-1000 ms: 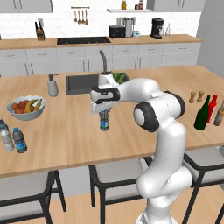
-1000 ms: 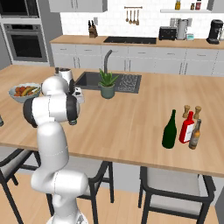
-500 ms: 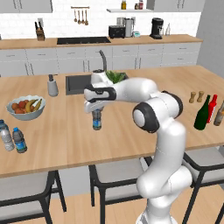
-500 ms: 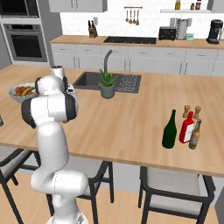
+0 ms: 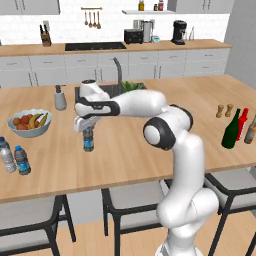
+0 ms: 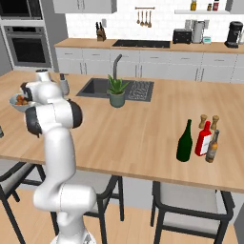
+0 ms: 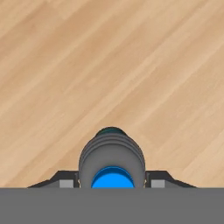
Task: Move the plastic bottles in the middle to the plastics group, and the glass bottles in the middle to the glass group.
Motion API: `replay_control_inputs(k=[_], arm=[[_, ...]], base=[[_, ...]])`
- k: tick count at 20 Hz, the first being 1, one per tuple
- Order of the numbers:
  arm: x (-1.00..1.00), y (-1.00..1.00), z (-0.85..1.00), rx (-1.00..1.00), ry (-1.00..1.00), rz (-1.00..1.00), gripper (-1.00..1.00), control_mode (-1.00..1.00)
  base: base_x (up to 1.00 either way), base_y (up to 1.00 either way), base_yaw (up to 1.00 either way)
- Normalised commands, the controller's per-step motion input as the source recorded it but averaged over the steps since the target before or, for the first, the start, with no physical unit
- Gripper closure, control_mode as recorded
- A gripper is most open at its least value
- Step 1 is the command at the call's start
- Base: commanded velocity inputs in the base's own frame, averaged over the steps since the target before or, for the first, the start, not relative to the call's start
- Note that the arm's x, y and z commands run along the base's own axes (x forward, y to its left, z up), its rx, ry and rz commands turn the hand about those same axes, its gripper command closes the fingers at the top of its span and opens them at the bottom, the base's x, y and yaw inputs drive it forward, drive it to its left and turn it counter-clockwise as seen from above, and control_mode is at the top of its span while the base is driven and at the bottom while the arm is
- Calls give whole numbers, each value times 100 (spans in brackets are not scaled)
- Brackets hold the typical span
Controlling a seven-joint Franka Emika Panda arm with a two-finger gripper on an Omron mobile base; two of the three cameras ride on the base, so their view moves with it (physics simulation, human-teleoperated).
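The fingers (image 5: 86,125) grip a small plastic bottle (image 5: 88,140) by its top, now carried further left above the worktop (image 5: 125,155) toward the clear bottle (image 5: 6,155) and second small bottle (image 5: 21,160); placement likely comes next.

- No writing, brand, number or sign can be read anywhere.
- The small bottle's (image 5: 88,140) blue label band has white markings, none readable.
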Motion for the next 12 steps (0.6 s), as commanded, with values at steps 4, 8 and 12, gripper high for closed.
replay_control_inputs(k=[4,8,12], arm=[[-23,100,0,-4,0,20,100,-100],[-69,83,-18,-1,-3,20,100,-100],[-85,54,-17,0,-12,16,100,-100]], base=[[0,0,0],[0,0,0],[0,0,0]])
